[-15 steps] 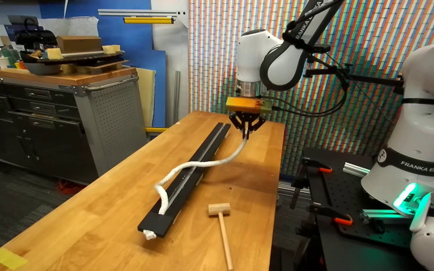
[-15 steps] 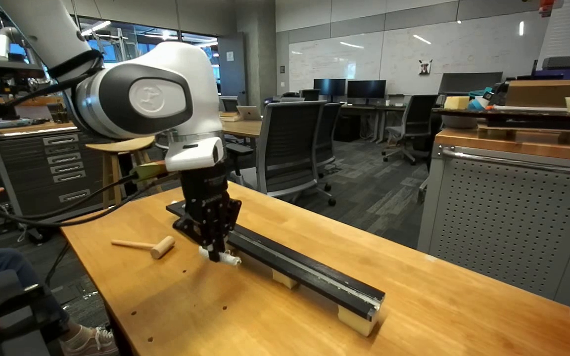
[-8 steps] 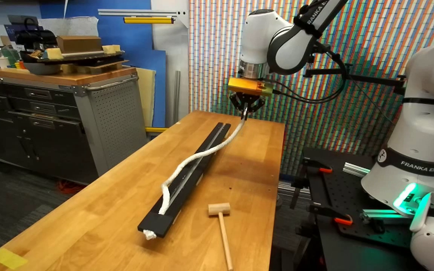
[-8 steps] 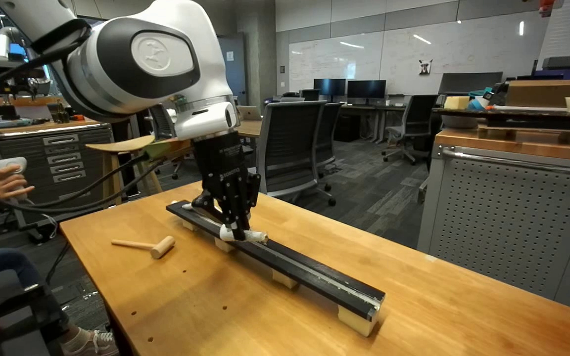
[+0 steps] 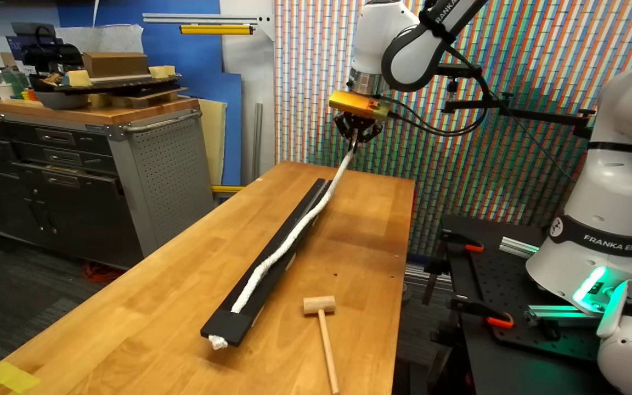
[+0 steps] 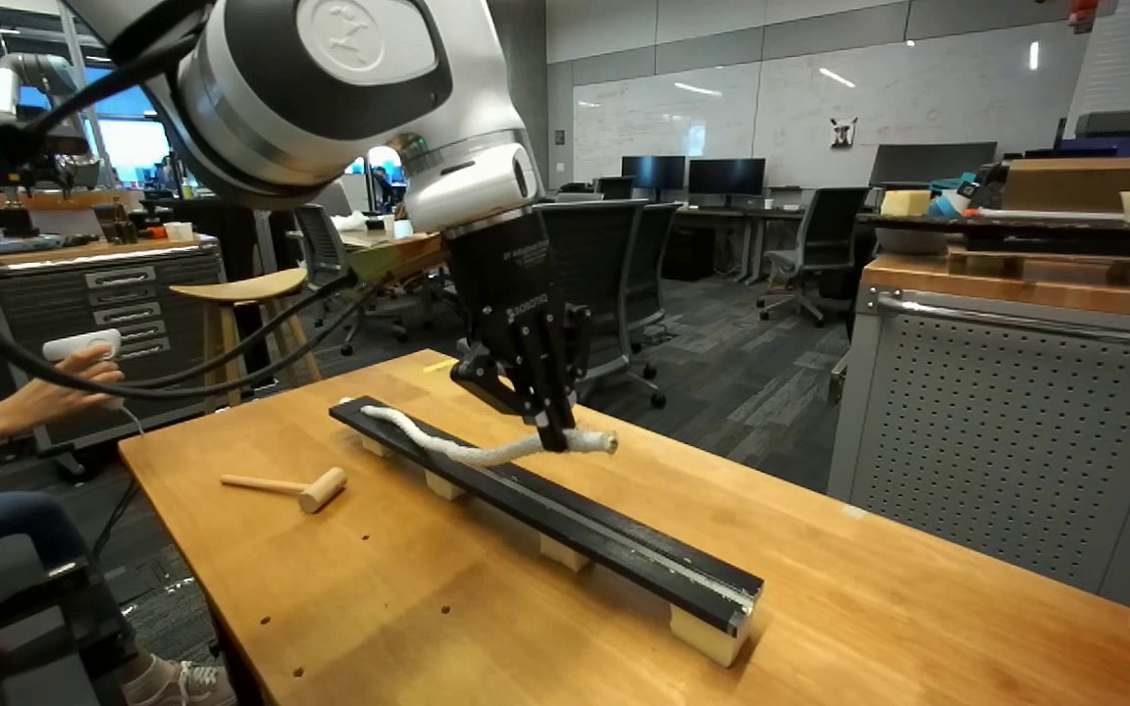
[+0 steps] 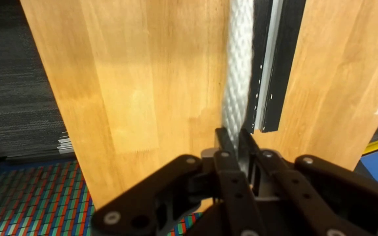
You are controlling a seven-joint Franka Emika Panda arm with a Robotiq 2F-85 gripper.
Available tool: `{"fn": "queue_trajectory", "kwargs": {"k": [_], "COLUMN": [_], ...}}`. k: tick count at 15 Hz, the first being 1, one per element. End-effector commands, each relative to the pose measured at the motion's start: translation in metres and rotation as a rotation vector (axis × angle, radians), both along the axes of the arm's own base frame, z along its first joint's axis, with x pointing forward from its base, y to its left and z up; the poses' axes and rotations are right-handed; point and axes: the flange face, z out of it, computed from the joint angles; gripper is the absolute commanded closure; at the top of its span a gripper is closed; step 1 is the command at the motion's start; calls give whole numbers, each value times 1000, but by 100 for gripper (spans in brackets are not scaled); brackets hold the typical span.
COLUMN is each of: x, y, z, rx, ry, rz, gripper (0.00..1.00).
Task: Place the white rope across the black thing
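The black bar (image 5: pixel 228 327) lies along the table on pale blocks, with a light groove down its length; it also shows in an exterior view (image 6: pixel 614 537) and the wrist view (image 7: pixel 287 65). One end of the white rope (image 5: pixel 288 238) passes under the black plate at the bar's end, with a frayed tuft sticking out. The rope lies on the bar at that end, then rises to my gripper (image 5: pixel 353 145). My gripper (image 6: pixel 553 439) is shut on the rope near its free end, above the bar. In the wrist view the rope (image 7: pixel 240 55) runs from between the fingertips (image 7: pixel 221 136), left of the bar.
A wooden mallet (image 5: pixel 319 305) lies on the table beside the bar; it also shows in an exterior view (image 6: pixel 325 490). Pale blocks (image 6: pixel 707 635) prop the bar up. A person's hand (image 6: pixel 84 378) with a white controller is beside the table. A tool cabinet (image 5: pixel 168 181) stands nearby.
My gripper has risen and moved along the bar toward its far end, away from the tuft, tilting somewhat. The rope's bend has straightened, and it lies closer along the bar.
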Motion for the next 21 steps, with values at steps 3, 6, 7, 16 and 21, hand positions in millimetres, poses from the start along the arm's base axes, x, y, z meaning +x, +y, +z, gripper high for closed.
{"fn": "queue_trajectory", "kwargs": {"k": [3,6,7,16,21], "x": [24,37,42,81,94], "y": [-33,-38,-40,-56,-69], "z": [5,-6,-10,-55,-89], "rx": [-14,21,37,136,166], "ry": [-2,7,12,66,118], "rz": [-18,-5,3,57,51], "gripper": [97,97,97,97,97]}}
